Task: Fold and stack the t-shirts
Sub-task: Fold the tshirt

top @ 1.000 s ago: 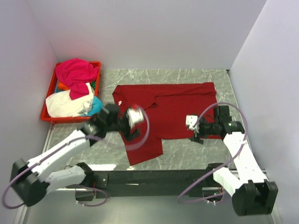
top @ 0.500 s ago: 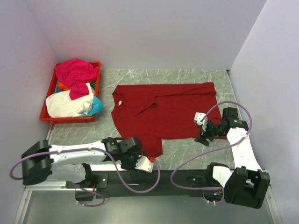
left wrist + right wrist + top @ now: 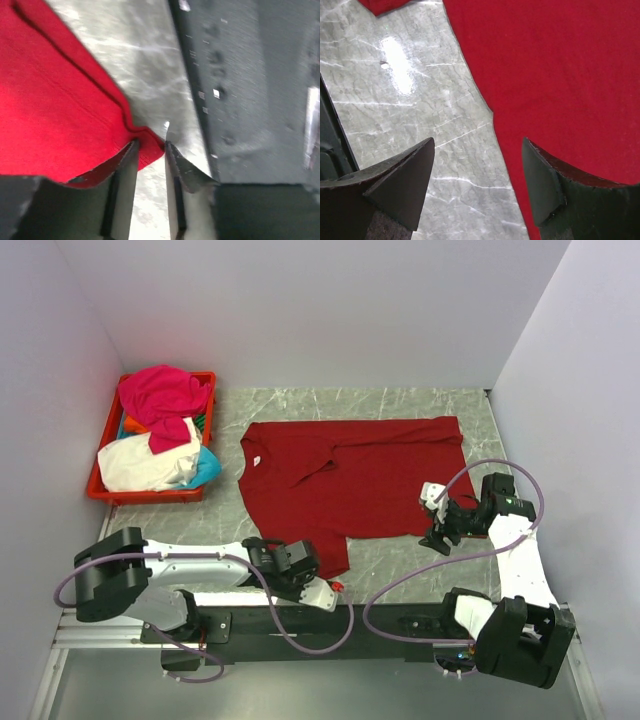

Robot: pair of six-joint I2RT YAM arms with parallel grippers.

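A large dark red t-shirt (image 3: 350,475) lies spread flat on the marble table, with a flap hanging toward the near edge. My left gripper (image 3: 333,585) sits low at that flap's near corner. In the left wrist view the gripper (image 3: 150,146) has its jaws a narrow gap apart, with the shirt's corner (image 3: 145,152) lying between the fingertips and table showing below it. My right gripper (image 3: 436,530) is wide open at the shirt's near right edge. In the right wrist view the gripper (image 3: 477,145) straddles the shirt's edge (image 3: 560,75), one finger over cloth, one over bare table.
A red crate (image 3: 105,492) at the far left holds magenta (image 3: 160,392), cream-white (image 3: 145,462), cyan (image 3: 207,468) and orange (image 3: 133,425) shirts. The black base rail (image 3: 330,620) runs along the near edge, right beside the left gripper (image 3: 250,100). White walls enclose three sides.
My left arm swung from above the shirt's left part down to the near corner of the flap. My right gripper drew back slightly toward the right.
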